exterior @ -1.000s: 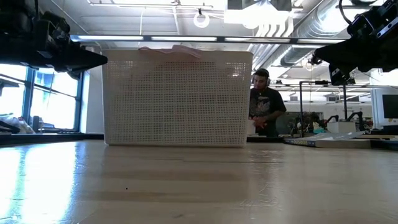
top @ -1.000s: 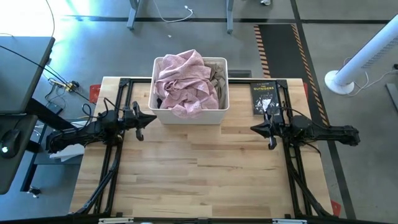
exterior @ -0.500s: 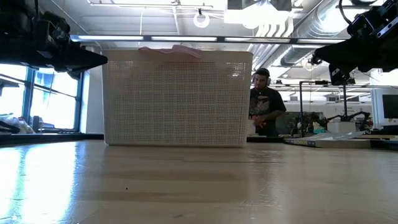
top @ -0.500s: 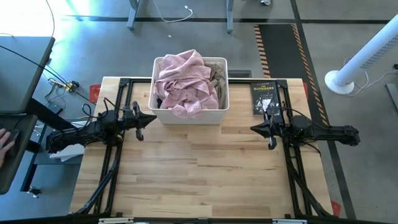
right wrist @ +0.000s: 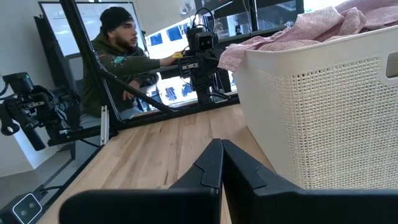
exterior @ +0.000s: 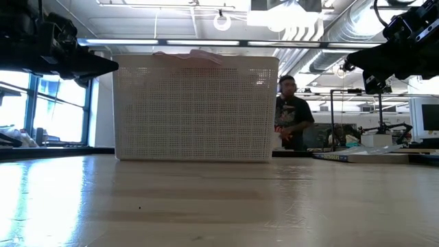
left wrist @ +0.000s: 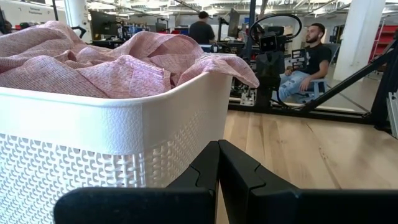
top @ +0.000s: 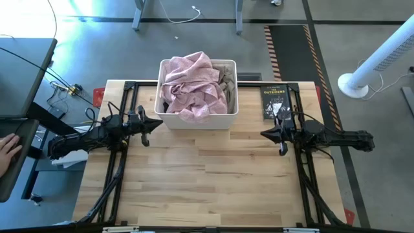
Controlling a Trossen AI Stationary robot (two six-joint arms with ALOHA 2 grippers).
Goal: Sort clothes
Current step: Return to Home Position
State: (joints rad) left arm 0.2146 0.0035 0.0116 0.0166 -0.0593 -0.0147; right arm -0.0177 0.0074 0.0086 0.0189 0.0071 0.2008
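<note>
At the back edge of the tabletop [top: 207,175], in the middle, stands the white basket [top: 194,120]. The pink shirt [top: 189,87] is heaped on top of it and spills over the rim, and a darker garment [top: 224,79] shows beside it inside. The left gripper [top: 157,122] hangs just off the basket's front left corner, fingers pressed together. The right gripper [top: 264,134], likewise closed, hangs toward the right side, just in front of a black book [top: 274,101].
</note>
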